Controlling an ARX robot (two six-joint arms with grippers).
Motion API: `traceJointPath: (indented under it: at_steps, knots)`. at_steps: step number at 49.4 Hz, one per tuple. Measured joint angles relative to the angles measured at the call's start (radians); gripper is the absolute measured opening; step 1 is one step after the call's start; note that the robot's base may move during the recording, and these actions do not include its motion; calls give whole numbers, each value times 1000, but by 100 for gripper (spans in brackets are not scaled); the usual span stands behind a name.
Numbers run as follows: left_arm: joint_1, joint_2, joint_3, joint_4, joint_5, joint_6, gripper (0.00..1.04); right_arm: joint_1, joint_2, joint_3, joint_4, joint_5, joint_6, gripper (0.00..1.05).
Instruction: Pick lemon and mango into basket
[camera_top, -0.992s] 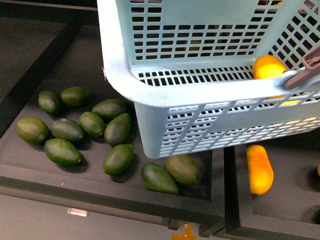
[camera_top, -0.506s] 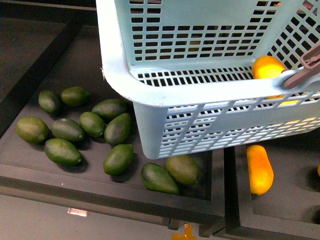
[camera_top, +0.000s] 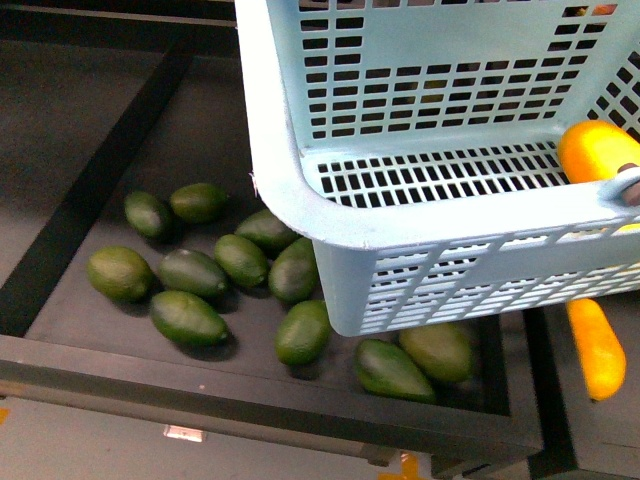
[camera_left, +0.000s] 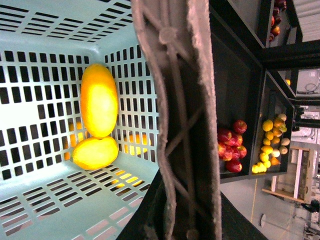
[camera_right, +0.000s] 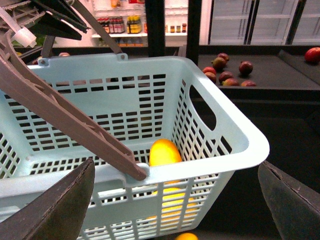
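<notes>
Right wrist view: mango (camera_right: 165, 151) inside basket (camera_right: 235, 135), between and beyond the empty, wide-spread right hand (camera_right: 175, 200).

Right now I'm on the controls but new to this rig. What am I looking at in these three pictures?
The front picture comes from the robot's body and looks down at dark shelf trays. The aqua basket fills its upper right, above a pile of dark green fruits.

The other two come from cameras on each wrist. The left one looks into the basket, where the mango and the lemon lie touching. The right gripper is open beside the basket, holding nothing. The left gripper is visible at the basket's handle.
</notes>
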Motion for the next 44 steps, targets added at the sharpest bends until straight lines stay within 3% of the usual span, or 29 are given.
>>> traceJointPath:
  at_steps: [44]
  knots:
    - [14,2,0,0,-29,11,6,1,-2,0,-3,-1,-1,96]
